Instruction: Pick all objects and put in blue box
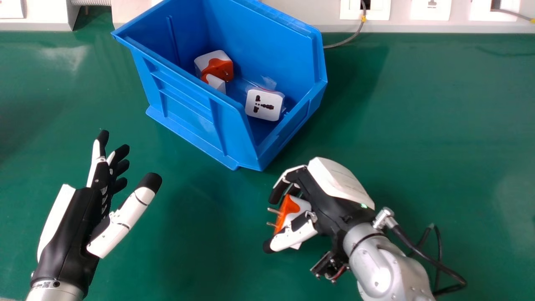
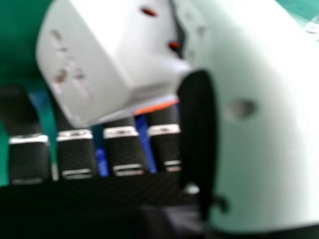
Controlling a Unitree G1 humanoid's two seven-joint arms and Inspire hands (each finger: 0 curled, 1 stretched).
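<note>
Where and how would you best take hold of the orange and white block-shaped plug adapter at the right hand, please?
I'd grip the adapter's white body by opposite sides, coming from the end away from its metal prongs. The blocky body offers faces for thumb and fingers, and the prongs point away from the right hand's palm, so this should keep them free.

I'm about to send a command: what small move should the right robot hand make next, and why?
Probably raise the right robot hand toward the blue box: the hand grips a plug adapter outside the box's near edge.
</note>
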